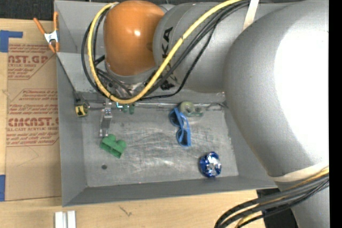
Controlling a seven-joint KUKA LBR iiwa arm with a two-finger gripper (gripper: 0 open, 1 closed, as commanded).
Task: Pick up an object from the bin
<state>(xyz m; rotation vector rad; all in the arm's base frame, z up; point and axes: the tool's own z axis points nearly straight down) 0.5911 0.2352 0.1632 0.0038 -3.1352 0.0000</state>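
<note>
My gripper (118,95) hangs under the arm's wrist at the back left of the bin, close to the back wall. A green plastic block (113,146) lies on the floor just in front of it, slightly to the left. A small yellow and black piece (80,110) rests against the left wall, level with the gripper. To the right lie blue toy glasses (182,126).
A blue and white patterned ball (210,164) sits near the front right of the bin. A pale round thing (188,108) lies by the back wall behind the glasses. The big arm covers the bin's right side and back.
</note>
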